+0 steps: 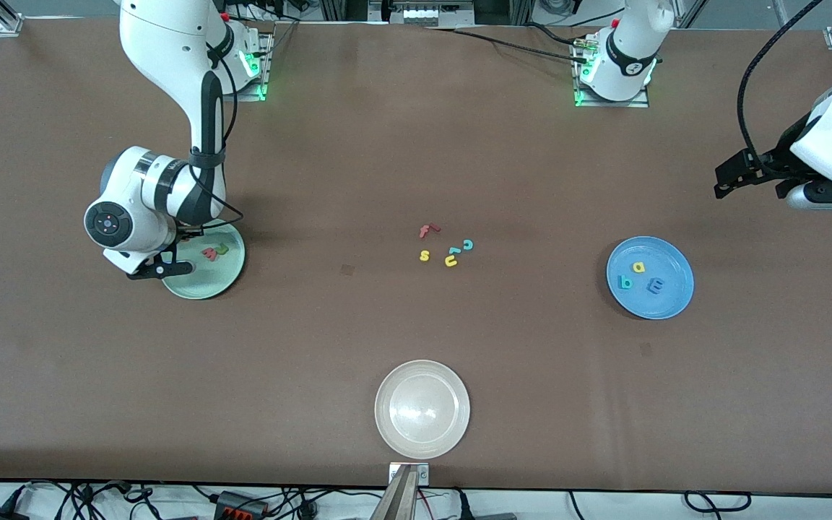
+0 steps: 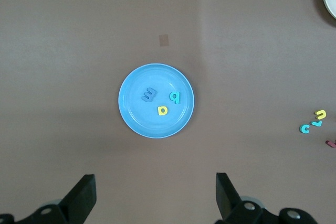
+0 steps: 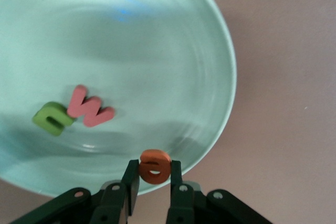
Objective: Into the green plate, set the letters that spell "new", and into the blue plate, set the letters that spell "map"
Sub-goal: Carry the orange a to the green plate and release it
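Observation:
The green plate (image 1: pixel 206 287) lies toward the right arm's end of the table. The pink-red w (image 3: pixel 89 109) and the olive n (image 3: pixel 52 119) rest in it side by side. My right gripper (image 3: pixel 154 170) hangs low over this plate's rim (image 3: pixel 223 103), shut on the orange e (image 3: pixel 155 158). Toward the left arm's end lies the blue plate (image 1: pixel 670 260), holding the yellow a (image 1: pixel 638 266), the teal b (image 1: pixel 625 282) and the blue m (image 1: pixel 655 286). My left gripper (image 2: pixel 155 195) waits open and empty, high above the table beside the blue plate (image 2: pixel 135 115).
Loose letters lie mid-table: a red f (image 1: pixel 428 230), a yellow s (image 1: pixel 425 255), a yellow u (image 1: pixel 451 261), a teal c (image 1: pixel 467 245). A whitish-beige plate (image 1: pixel 452 433) sits near the table's edge closest to the front camera.

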